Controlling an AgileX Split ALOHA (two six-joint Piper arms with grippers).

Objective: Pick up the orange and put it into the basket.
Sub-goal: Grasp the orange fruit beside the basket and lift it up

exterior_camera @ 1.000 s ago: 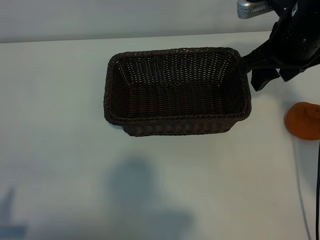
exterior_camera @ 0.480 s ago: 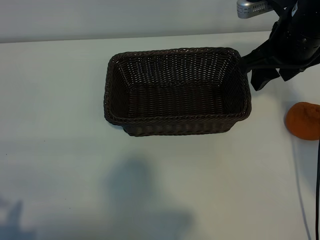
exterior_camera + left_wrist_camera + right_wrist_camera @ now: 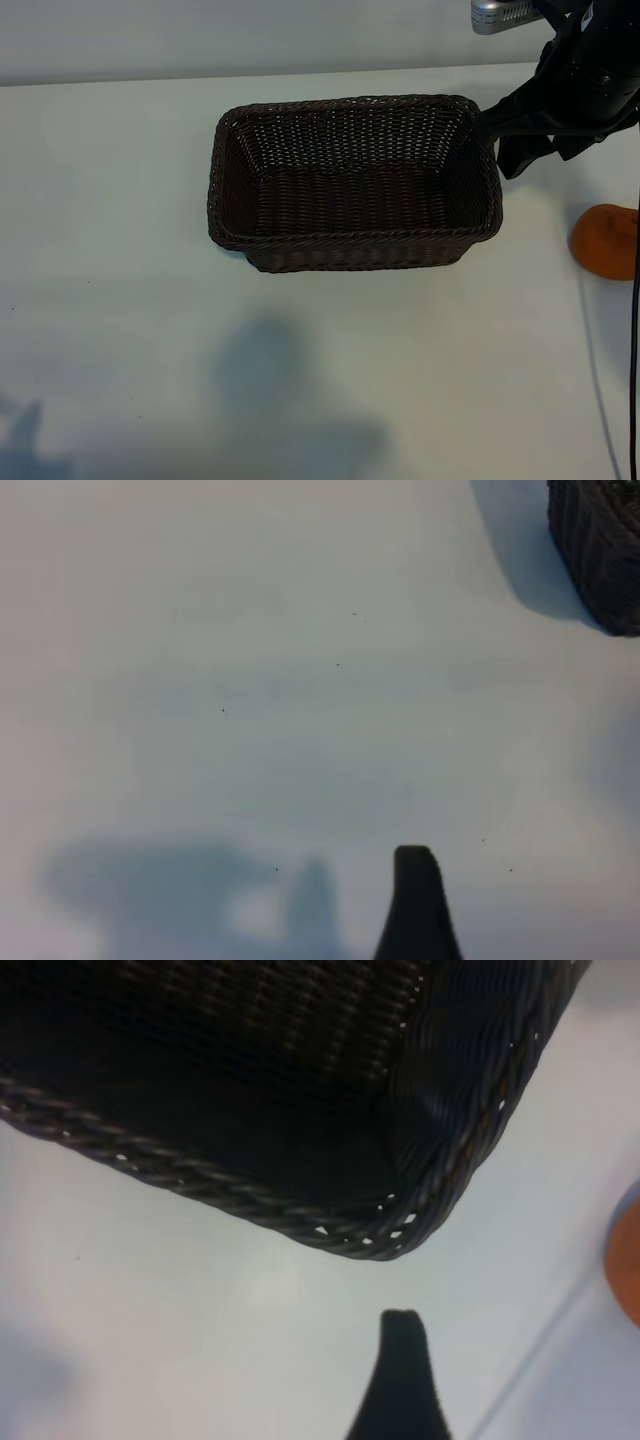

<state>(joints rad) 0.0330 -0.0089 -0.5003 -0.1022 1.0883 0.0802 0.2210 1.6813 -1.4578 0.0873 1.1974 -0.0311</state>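
The orange point(image 3: 606, 241) lies on the bench point(image 3: 120, 200), beside the basket point(image 3: 350, 245), apart from it. The right tool point(image 3: 525, 140), spread and empty, hangs by the basket's corner. Firm, light, bumpy-skinned fruit is judged best gripped across its widest middle.

Open table point(image 3: 120, 300) is lying all around the orange point(image 3: 606, 241); the basket point(image 3: 352, 240) is standing well apart, blocking nothing.

Overhead exterior — wrists near basket point(image 3: 352, 182)
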